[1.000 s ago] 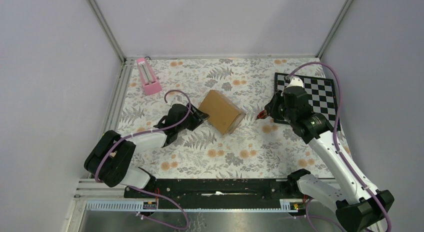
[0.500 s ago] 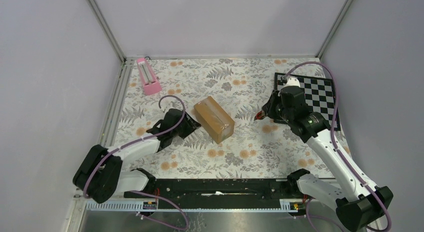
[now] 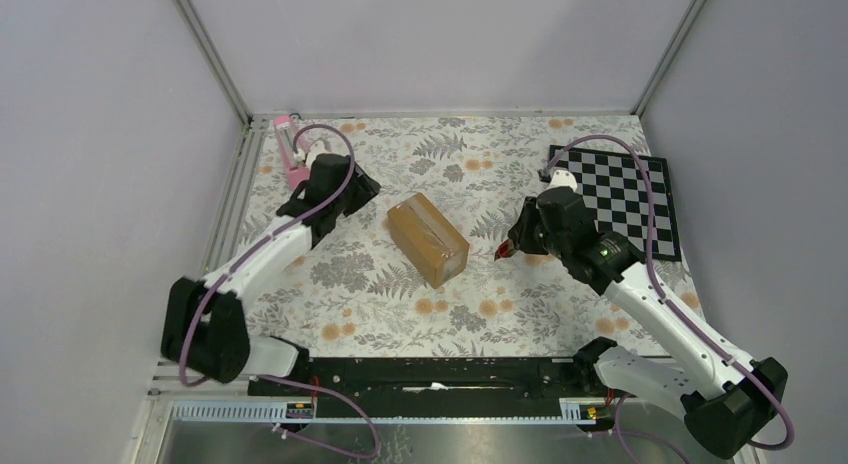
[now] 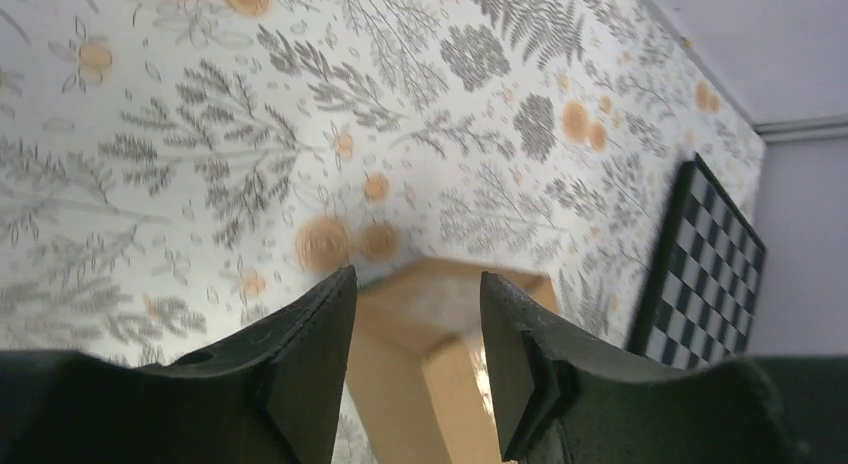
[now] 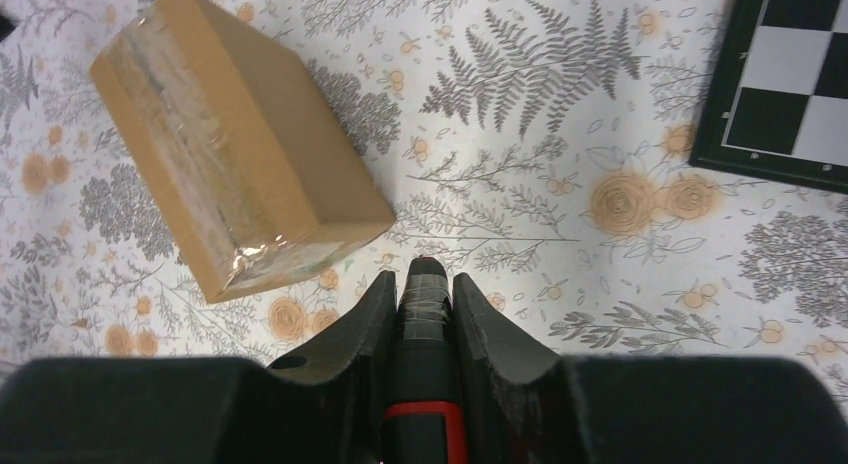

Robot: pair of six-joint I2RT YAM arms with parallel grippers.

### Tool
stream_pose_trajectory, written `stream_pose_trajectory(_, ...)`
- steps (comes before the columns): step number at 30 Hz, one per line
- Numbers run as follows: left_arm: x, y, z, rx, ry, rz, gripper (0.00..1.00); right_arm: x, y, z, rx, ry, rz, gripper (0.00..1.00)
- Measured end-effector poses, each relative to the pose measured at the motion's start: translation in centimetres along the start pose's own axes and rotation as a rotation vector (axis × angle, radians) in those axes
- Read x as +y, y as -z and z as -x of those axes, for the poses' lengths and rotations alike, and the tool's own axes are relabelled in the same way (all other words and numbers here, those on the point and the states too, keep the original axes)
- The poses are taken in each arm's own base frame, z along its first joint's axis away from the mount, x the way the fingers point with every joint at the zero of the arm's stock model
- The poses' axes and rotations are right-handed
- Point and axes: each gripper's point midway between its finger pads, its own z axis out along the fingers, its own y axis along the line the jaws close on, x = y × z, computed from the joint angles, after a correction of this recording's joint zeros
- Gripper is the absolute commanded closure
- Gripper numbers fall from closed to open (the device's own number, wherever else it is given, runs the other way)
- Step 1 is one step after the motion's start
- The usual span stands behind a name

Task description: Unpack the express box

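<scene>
Jaws, left gripper (image 4: 415, 280): seen parted and empty, with the carton framed in the gap beyond them and not touched.
Jaws, right gripper (image 5: 423, 287): clamped on a black tool (image 5: 424, 404) with a red band, its taped tip aimed at the cloth just short of the carton's near corner.
Express box (image 3: 428, 239): laid flat at mid-table on the floral cloth (image 3: 480, 314), between the two arms, with clear tape run along its top seam; no label is shown on the faces in view.
Surroundings: a chessboard (image 3: 625, 189) is seen at the far right, a pink object (image 3: 290, 152) at the far left beside the left arm.
Step in hand: judged to be the slitting of the taped seam, the carton being unopened.
Method advised: the tip is best set on the seam's near end and drawn shallowly along the tape line; the carton should be steadied by the free gripper, since a light box is likely to be pushed or turned.
</scene>
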Motion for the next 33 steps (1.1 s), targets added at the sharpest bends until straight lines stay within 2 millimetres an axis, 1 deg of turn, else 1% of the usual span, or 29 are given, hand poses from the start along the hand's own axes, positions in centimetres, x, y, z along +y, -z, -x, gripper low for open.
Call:
stream_pose_trajectory(2, 0.3, -2.2, 0.7, 0.010, -0.019, 0.033, 0.50, 0.6, 0.0, -0.6, 0.012, 0.009, 0.012, 1.00)
stream_pose_trajectory(4, 1.0, -4.5, 0.2, 0.047, -0.044, 0.073, 0.52, 1.0, 0.0, -1.0, 0.017, 0.016, 0.017, 1.00)
stream_pose_trajectory(6, 2.0, -6.7, -1.2, 0.103, -0.068, 0.106, 0.53, 1.1, 0.0, -1.1, 0.018, 0.017, 0.016, 1.00)
stream_pose_trajectory(8, 3.1, -8.1, -3.0, 0.160, -0.086, 0.128, 0.53, 1.0, -0.1, -1.0, 0.014, 0.018, 0.007, 1.00)
stream_pose_trajectory(10, 3.8, -8.5, -4.5, 0.204, -0.101, 0.145, 0.53, 0.8, -0.1, -0.9, 0.008, 0.020, -0.004, 1.00)
stream_pose_trajectory(12, 3.6, -8.4, -5.9, 0.231, -0.121, 0.139, 0.53, 0.5, -0.1, -0.9, 0.004, 0.027, -0.019, 1.00)
stream_pose_trajectory(14, 2.5, -8.0, -7.0, 0.243, -0.141, 0.108, 0.53, 0.1, -0.1, -0.8, -0.002, 0.040, -0.039, 1.00)
stream_pose_trajectory(17, 1.1, -6.9, -9.6, 0.274, -0.180, 0.058, 0.53, -0.8, -0.1, -0.5, -0.019, 0.077, -0.082, 1.00)
stream_pose_trajectory(20, 0.5, -5.3, -12.4, 0.319, -0.215, 0.026, 0.53, -1.2, -0.1, 0.4, -0.042, 0.115, -0.114, 1.00)
stream_pose_trajectory(24, -0.3, -3.9, -14.5, 0.356, -0.239, -0.010, 0.50, -1.1, -0.5, 1.7, -0.055, 0.167, -0.146, 1.00)
stream_pose_trajectory(26, -0.5, -3.4, -15.0, 0.364, -0.244, -0.019, 0.47, -1.0, -0.6, 2.4, -0.068, 0.200, -0.162, 1.00)
stream_pose_trajectory(28, -0.7, -3.1, -14.7, 0.362, -0.245, -0.029, 0.45, -0.8, -0.5, 2.9, -0.082, 0.227, -0.159, 1.00)
stream_pose_trajectory(30, -0.9, -2.8, -13.9, 0.347, -0.241, -0.042, 0.43, -0.5, -0.5, 3.3, -0.087, 0.245, -0.154, 1.00)
stream_pose_trajectory(32, -1.1, -2.2, -12.5, 0.329, -0.236, -0.050, 0.41, -0.1, -0.7, 3.6, -0.083, 0.259, -0.151, 1.00)
stream_pose_trajectory(33, -1.1, -1.6, -11.5, 0.314, -0.232, -0.054, 0.40, 0.2, -0.9, 3.5, -0.078, 0.267, -0.147, 1.00)
